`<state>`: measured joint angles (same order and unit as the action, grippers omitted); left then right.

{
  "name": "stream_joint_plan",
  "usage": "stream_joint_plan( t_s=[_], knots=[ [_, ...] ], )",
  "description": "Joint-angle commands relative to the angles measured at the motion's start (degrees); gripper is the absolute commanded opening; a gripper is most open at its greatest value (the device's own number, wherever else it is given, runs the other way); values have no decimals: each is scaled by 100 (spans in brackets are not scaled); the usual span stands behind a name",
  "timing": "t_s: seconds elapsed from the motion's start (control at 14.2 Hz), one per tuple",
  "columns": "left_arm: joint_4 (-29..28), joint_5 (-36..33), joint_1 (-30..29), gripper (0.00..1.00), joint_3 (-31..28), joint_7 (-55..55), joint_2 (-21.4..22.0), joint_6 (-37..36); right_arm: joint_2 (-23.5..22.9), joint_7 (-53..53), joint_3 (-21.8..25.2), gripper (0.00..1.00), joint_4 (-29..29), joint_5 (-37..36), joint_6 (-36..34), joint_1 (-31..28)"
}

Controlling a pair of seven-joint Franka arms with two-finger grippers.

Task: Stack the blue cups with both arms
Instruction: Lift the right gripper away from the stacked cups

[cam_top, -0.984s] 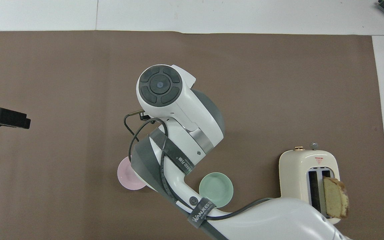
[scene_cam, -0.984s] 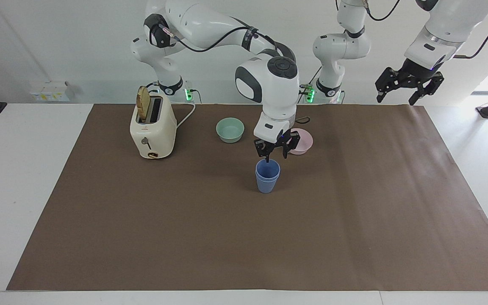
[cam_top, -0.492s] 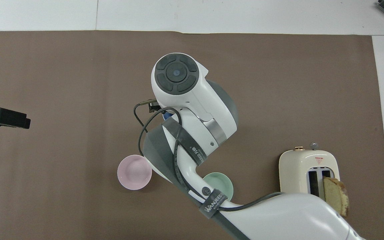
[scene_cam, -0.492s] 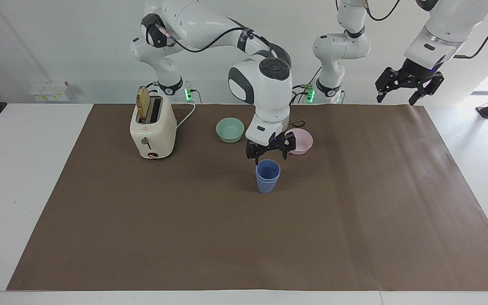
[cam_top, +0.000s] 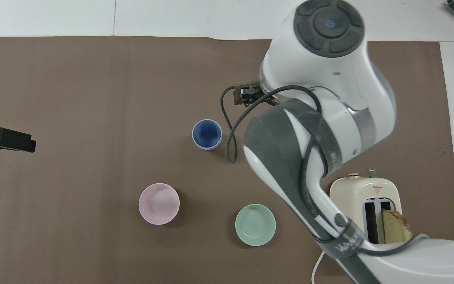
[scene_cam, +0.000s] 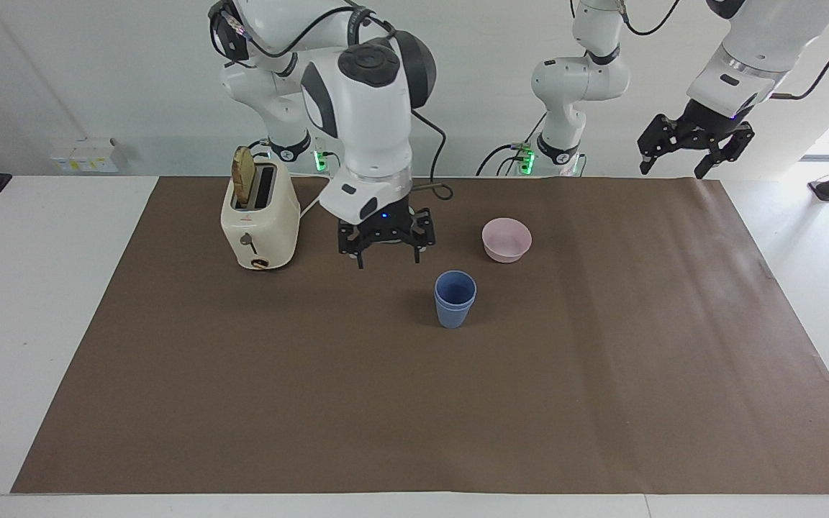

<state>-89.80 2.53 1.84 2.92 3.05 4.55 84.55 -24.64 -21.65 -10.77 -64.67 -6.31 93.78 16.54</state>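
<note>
The two blue cups (scene_cam: 455,298) stand nested, one inside the other, upright on the brown mat near its middle; they also show in the overhead view (cam_top: 207,134). My right gripper (scene_cam: 388,257) is open and empty. It hangs in the air over the mat between the toaster and the cups, clear of the cups. In the overhead view the right arm's own body only partly hides it. My left gripper (scene_cam: 682,164) is open and empty, held high over the left arm's end of the table, where that arm waits; its tip shows in the overhead view (cam_top: 6,139).
A cream toaster (scene_cam: 260,219) with a slice of bread in one slot stands toward the right arm's end. A pink bowl (scene_cam: 506,239) and a mint-green bowl (cam_top: 255,224) sit nearer to the robots than the cups. The right gripper hides the green bowl in the facing view.
My right gripper has let go of the cups' rim, risen and swung away toward the toaster. The nested cups stay put. The left arm has not moved.
</note>
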Motion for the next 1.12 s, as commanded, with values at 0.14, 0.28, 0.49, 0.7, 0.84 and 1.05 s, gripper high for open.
stream_joint_plan(
  t_s=[0.14,0.28,0.49,0.7,0.84,1.05],
  knots=[
    [-117,-77,-78,100,42,55,134,-9,529,520,-91,100,-99,-63,-579,-572],
    [-117,-77,-87,100,42,55,134,-9,653,985,-100,100,-99,-46,-711,-932],
    [-117,-77,-87,100,42,55,134,-9,864,1497,31,100,-195,-46,-738,-1127],
    [-117,-77,-78,100,42,55,134,-9,1232,1559,382,100,-694,103,-686,-1188],
    [-117,-77,-78,100,42,55,134,-9,1339,1550,514,100,-889,226,-668,-1285],
    [-117,-77,-78,100,42,55,134,-9,1497,1620,734,100,-1170,271,-633,-1338]
  ],
)
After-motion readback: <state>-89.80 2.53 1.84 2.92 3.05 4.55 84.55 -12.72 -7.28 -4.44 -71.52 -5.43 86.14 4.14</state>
